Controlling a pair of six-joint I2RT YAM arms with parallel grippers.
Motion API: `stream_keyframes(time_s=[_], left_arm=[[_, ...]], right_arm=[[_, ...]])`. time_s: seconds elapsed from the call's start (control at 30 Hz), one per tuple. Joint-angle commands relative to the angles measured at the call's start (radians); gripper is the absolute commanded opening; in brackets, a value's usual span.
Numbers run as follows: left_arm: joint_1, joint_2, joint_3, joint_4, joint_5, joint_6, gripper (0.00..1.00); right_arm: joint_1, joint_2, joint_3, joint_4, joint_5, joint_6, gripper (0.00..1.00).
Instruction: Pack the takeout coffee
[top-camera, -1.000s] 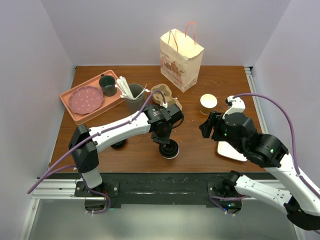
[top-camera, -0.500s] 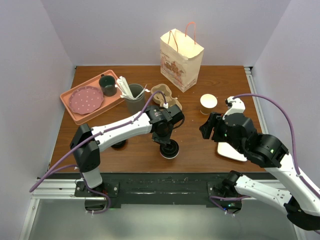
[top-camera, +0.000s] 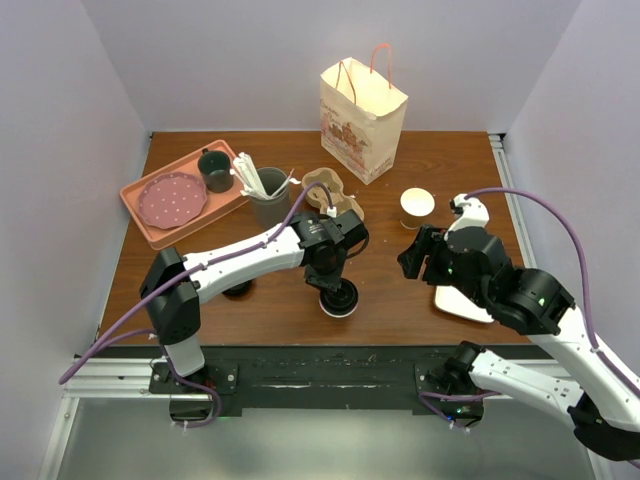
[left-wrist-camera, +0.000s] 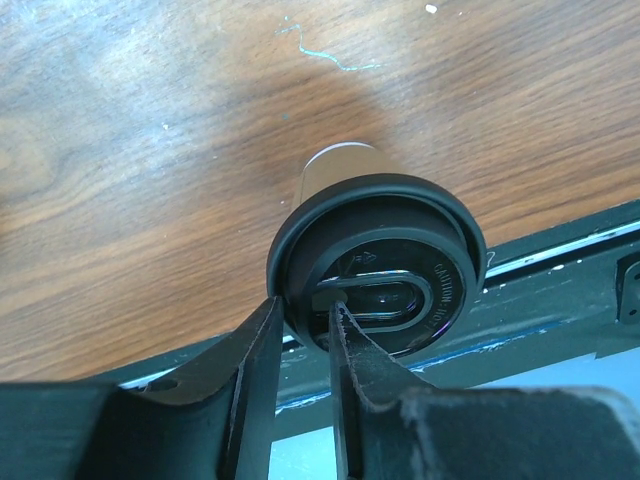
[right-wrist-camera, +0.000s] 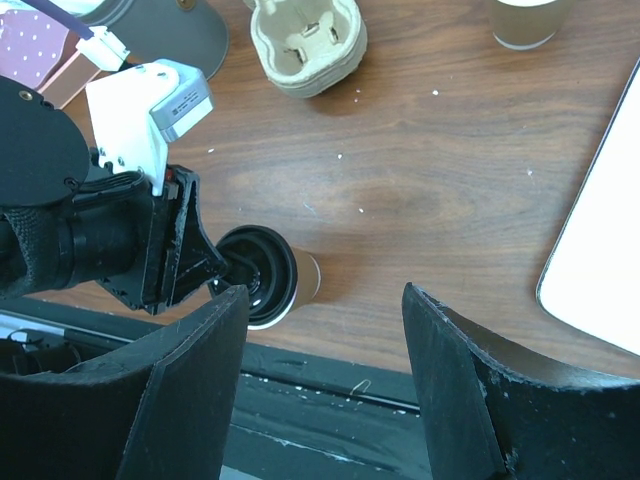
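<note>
A takeout cup with tan sides and a black lid (top-camera: 336, 299) stands near the table's front edge; it also shows in the left wrist view (left-wrist-camera: 400, 250) and the right wrist view (right-wrist-camera: 262, 276). My left gripper (top-camera: 333, 281) (left-wrist-camera: 305, 310) is slightly open at the lid's rim, one finger outside it and one on top. A second tan cup (top-camera: 416, 207) (right-wrist-camera: 524, 20), open with no lid, stands further back on the right. The cardboard cup carrier (top-camera: 330, 190) (right-wrist-camera: 305, 40) lies behind the left wrist. My right gripper (top-camera: 412, 255) (right-wrist-camera: 325, 292) is open and empty, hovering between the two cups.
A paper bag (top-camera: 362, 105) stands at the back. A pink tray (top-camera: 158, 232) at the left holds a dotted plate (top-camera: 172, 198) and a dark mug (top-camera: 215, 170). A grey tumbler with white utensils (top-camera: 268, 195) stands beside it. A white plate (top-camera: 458, 300) (right-wrist-camera: 600, 250) lies under the right arm.
My left arm has shifted very slightly. The lidded cup and my right gripper stay in about the same place.
</note>
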Motion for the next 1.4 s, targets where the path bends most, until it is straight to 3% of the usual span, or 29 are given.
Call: stream_keyframes(time_s=[0.0,0.27,0.43,0.8,1.03,1.37], left_arm=[[-0.006,-0.055,0.004,0.008,0.006,-0.012,0.30],[-0.003,-0.159,0.019,0.008,0.014,-0.050,0.36],[0.029,-0.216,-0.080,0.081,0.058,-0.057,0.38],[0.111,-0.265,-0.191,0.245,0.103,-0.005,0.54],[0.115,-0.269,-0.249,0.276,0.140,0.002,0.54],[0.115,-0.249,-0.302,0.322,0.209,0.003,0.49]], right_arm=[[0.000,0.002,-0.006,0.021,-0.027,0.034,0.67],[-0.002,0.036,-0.130,0.153,-0.222,0.127,0.68],[-0.002,0.110,-0.213,0.291,-0.349,0.196,0.68],[-0.002,0.346,-0.201,0.326,-0.394,0.110,0.69],[-0.002,0.375,-0.228,0.329,-0.451,0.089,0.60],[-0.002,0.368,-0.299,0.363,-0.487,0.093,0.59]])
